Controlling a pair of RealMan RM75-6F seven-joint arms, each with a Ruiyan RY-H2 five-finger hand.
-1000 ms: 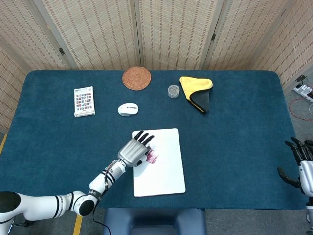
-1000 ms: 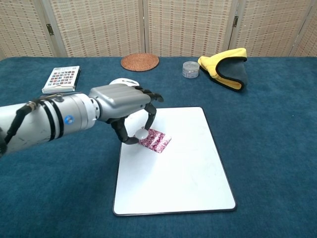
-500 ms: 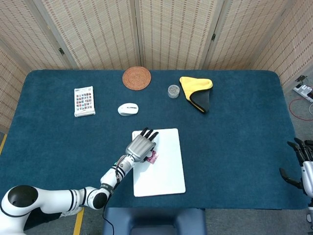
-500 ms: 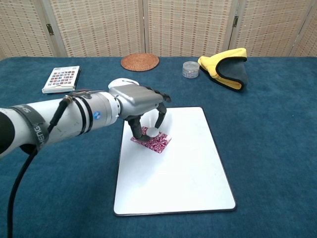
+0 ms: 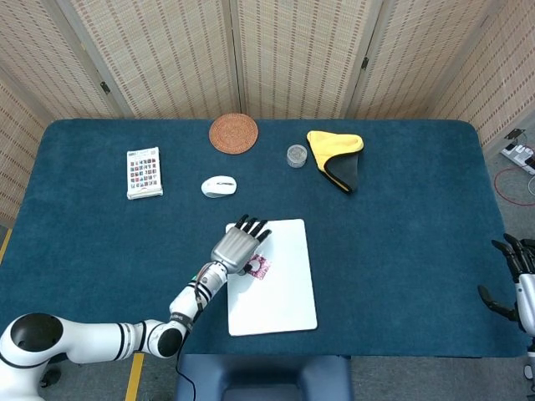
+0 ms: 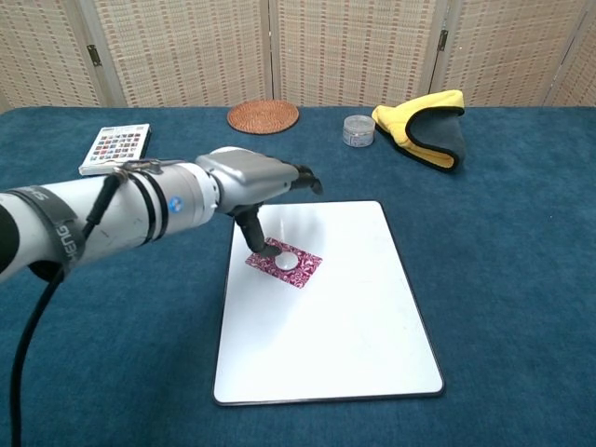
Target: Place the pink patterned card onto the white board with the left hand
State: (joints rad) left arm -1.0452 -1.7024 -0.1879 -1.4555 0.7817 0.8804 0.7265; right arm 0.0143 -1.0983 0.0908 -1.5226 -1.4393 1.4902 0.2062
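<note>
Pink patterned card flat on white rectangular board; left hand now released, fingers opened wider

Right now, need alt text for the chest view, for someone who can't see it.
The robot's left hand hovers over a pink patterned card lying flat on a white board, one digit reaching down at the card's left edge. Behind, on the blue table: a woven coaster, small jar, yellow cloth and a swatch booklet.
</note>
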